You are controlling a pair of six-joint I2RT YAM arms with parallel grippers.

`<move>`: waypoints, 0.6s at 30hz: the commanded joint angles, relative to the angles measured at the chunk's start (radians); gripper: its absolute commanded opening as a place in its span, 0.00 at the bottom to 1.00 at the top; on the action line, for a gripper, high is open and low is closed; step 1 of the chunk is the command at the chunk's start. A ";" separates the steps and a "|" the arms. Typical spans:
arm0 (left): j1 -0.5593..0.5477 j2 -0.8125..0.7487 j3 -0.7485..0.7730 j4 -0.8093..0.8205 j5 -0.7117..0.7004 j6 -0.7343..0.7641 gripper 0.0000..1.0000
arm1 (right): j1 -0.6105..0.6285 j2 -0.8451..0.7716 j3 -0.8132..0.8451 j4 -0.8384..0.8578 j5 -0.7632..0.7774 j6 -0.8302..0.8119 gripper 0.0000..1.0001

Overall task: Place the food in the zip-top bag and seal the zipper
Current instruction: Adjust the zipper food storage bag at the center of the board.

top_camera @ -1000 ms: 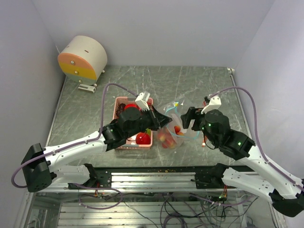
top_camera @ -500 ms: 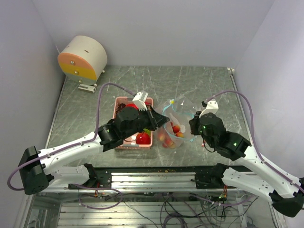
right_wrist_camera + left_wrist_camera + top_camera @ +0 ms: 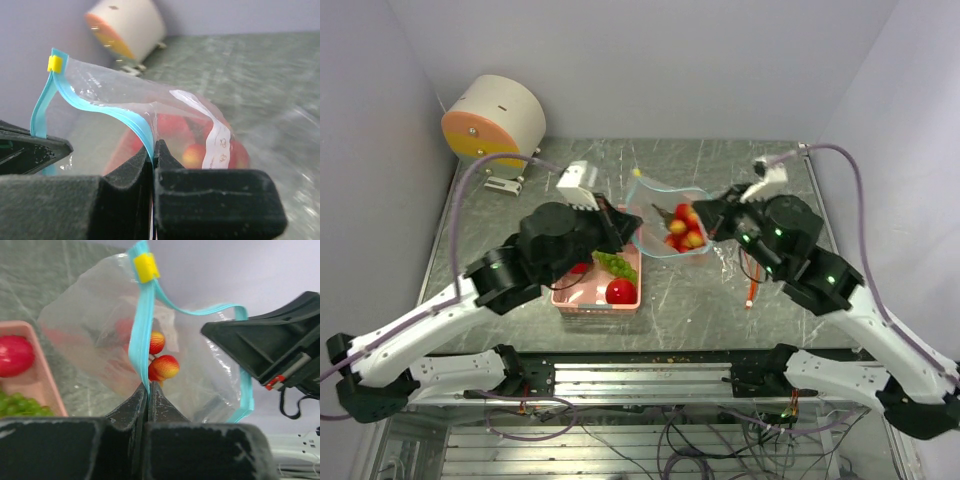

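Both arms have swung up and toward the back since a second ago, raising the zip-top bag point(image 3: 665, 205) from beside the tray to above the marbled grey tabletop point(image 3: 740, 170). The bag now hangs stretched between them, mouth spread. Jaws of the left gripper point(image 3: 147, 390) are together, pinching the blue zipper strip point(image 3: 142, 335) below the yellow slider point(image 3: 146, 267). Jaws of the right gripper point(image 3: 153, 149), apart a second ago, are clamped on the strip at the opposite rim. Bag film is clear, glossy and crinkled. At its bottom sit small round red-and-yellow fruits point(image 3: 682, 230), bumpy. The pink rectangular tray point(image 3: 582, 297), near the bag, holds a smooth red ball point(image 3: 620, 291), another red thing and a knobbly green grape bunch point(image 3: 615, 265).
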 commanded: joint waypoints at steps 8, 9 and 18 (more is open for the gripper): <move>0.006 -0.218 0.178 -0.490 -0.506 0.139 0.07 | 0.085 0.390 0.113 0.533 -0.526 0.042 0.00; 0.007 -0.234 0.179 -0.520 -0.539 0.137 0.07 | 0.110 0.423 0.121 0.567 -0.524 0.039 0.00; 0.007 -0.327 0.082 -0.719 -0.758 -0.003 0.07 | 0.210 0.713 0.160 0.629 -0.527 0.032 0.16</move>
